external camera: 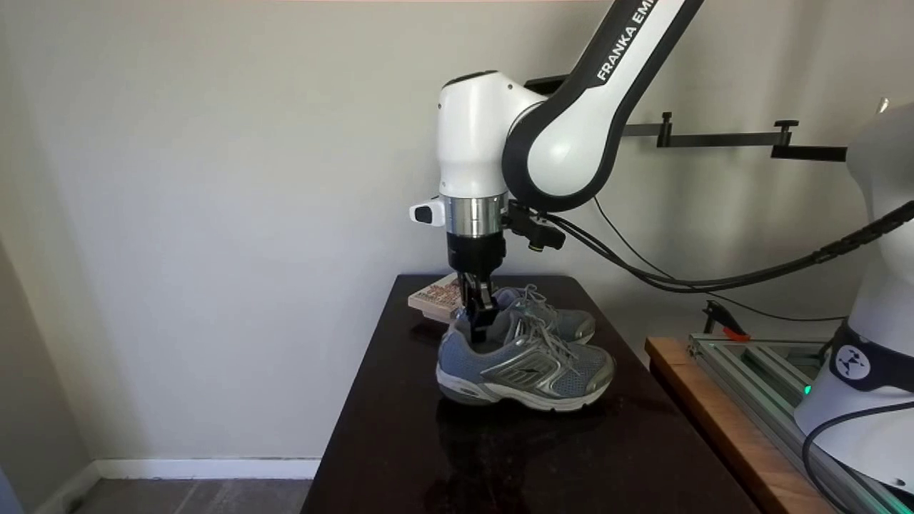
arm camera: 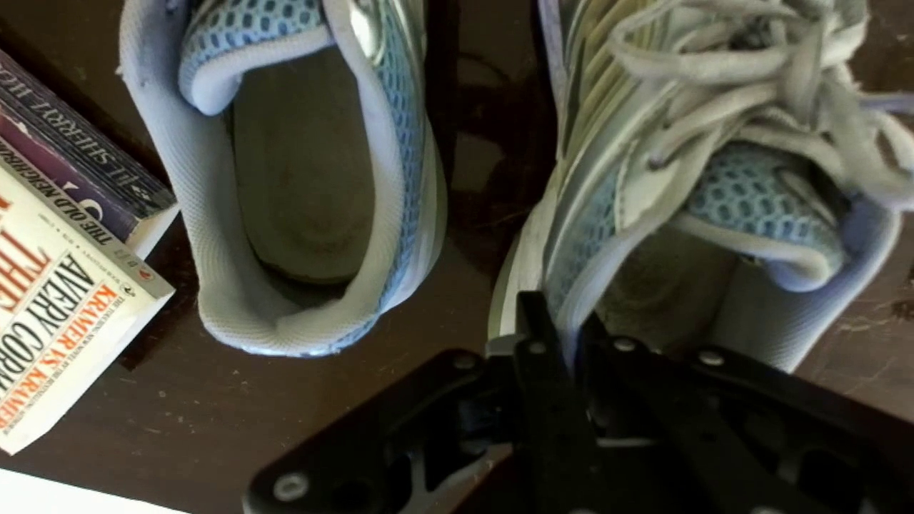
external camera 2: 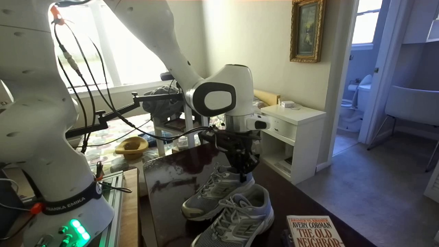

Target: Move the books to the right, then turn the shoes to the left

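Observation:
Two grey-and-silver sneakers stand on a dark tabletop. My gripper (arm camera: 563, 314) is shut on the collar at the heel side of one shoe (arm camera: 600, 143): a finger lies inside the opening, the other outside. The same grip shows at that shoe (external camera: 543, 375) in an exterior view and at the shoe (external camera 2: 219, 195) in an exterior view. Beside it, apart, sits its mate (arm camera: 400, 143), partly hidden behind the held shoe in an exterior view. The books (arm camera: 78, 321), several thin paperbacks stacked askew, lie close to the mate's heel; they also appear as books (external camera: 437, 296) and books (external camera 2: 313, 231).
The dark tabletop (external camera: 385, 457) is glossy, with edges falling off on both long sides. A wall (external camera: 214, 214) rises behind it. Past one edge stands a white nightstand (external camera 2: 298, 120). A wooden ledge (external camera: 721, 421) with the robot's base adjoins the opposite side.

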You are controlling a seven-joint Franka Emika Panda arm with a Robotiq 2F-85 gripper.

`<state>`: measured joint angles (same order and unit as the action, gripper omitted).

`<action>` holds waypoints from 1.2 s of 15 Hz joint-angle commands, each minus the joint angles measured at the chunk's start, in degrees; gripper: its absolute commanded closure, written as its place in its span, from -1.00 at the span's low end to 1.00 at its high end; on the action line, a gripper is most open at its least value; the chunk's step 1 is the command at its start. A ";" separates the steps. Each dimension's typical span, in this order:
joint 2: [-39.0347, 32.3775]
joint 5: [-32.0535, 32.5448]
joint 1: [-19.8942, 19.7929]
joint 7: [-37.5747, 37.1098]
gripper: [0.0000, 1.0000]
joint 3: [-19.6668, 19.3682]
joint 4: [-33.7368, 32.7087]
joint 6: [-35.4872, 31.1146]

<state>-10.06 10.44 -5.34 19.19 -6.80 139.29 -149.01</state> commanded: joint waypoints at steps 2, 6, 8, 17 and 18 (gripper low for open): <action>3.77 2.90 -1.12 2.81 0.95 0.10 4.91 -3.37; 4.54 3.21 -1.58 3.84 0.95 -0.12 6.74 -5.07; 5.05 3.63 -1.76 3.95 0.95 -0.37 7.41 -5.43; 9.30 3.07 -1.84 -1.44 -0.40 -1.07 8.13 -3.87; 10.15 1.70 -1.85 -1.98 -0.52 -0.88 8.07 -3.12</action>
<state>-4.06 12.10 -7.02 20.36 -7.72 145.52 -153.56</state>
